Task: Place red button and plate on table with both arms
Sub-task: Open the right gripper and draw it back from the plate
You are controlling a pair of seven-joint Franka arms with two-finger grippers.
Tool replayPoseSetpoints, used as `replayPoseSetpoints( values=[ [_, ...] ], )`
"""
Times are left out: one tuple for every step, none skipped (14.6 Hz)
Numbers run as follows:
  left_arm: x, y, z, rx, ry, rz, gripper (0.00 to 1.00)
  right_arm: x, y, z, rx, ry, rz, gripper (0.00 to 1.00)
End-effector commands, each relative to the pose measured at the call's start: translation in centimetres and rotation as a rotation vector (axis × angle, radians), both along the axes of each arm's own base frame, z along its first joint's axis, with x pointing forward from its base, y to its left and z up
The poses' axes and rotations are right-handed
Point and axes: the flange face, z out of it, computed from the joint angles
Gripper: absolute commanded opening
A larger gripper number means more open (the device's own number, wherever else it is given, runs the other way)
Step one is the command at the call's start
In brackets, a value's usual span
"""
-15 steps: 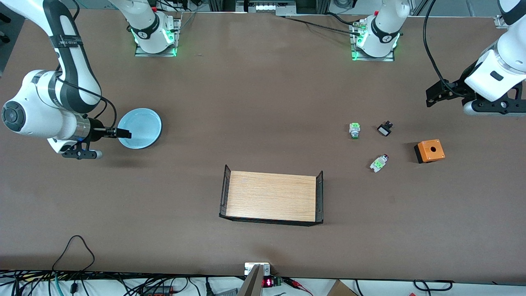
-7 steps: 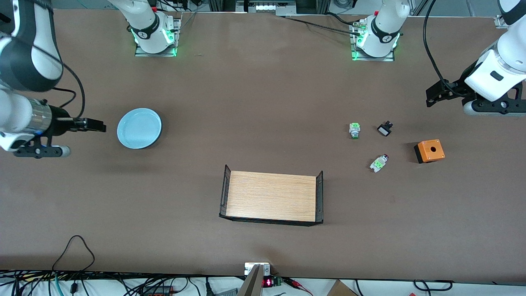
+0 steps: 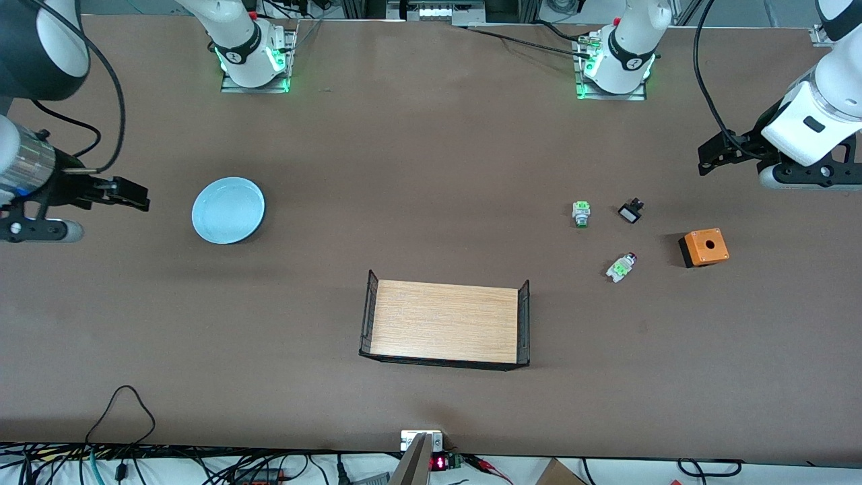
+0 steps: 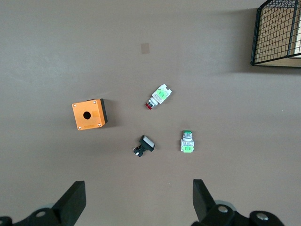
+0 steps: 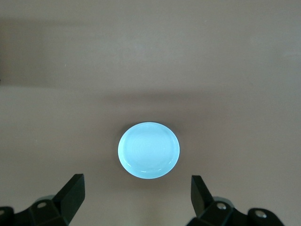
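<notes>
Brown counter (image 3: 431,168) spans the frame. At left edge, right gripper (image 3: 131,195) hovers with jaws wide, empty; plate (image 3: 228,210) lies flat beside it. Red button (image 3: 621,267) lies right of centre; left gripper (image 3: 714,156), upper right, is spread and empty. Placing seems complete; parking remains.

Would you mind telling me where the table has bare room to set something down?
The table lies bare between the plate and the green-capped button, and nearer the camera than the wire-ended tray. It is crowded where the red button, black switch and orange box cluster, toward the left arm's end.
</notes>
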Motion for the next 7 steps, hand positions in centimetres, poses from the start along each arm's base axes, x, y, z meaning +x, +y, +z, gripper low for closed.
replayPoseSetpoints(
  values=[
    [0.4, 0.1, 0.5, 0.002, 0.003, -0.014, 1.00, -1.1, -1.6, 1.6, -0.034, -0.015, -0.031, 1.00],
    [0.4, 0.1, 0.5, 0.002, 0.003, -0.014, 1.00, -1.6, -2.9, 0.7, -0.034, -0.001, -0.049, 1.00],
    [0.3, 0.1, 0.5, 0.002, 0.005, -0.016, 1.00, -2.1, -4.2, 0.7, -0.023, -0.013, -0.055, 1.00],
    [0.3, 0.1, 0.5, 0.002, 0.005, -0.016, 1.00, -2.6, -4.6, 0.0, -0.013, -0.018, -0.021, 1.00],
    [0.3, 0.1, 0.5, 0.002, 0.005, -0.016, 1.00, -2.9, -4.7, -0.1, -0.010, -0.038, -0.014, 1.00],
    [0.3, 0.2, 0.5, 0.002, 0.005, -0.014, 1.00, -3.3, -4.6, -0.2, -0.008, -0.046, -0.012, 1.00],
    [0.3, 0.2, 0.5, 0.002, 0.005, -0.016, 1.00, -3.4, -4.6, -0.3, -0.008, -0.044, -0.015, 1.00]
  ],
)
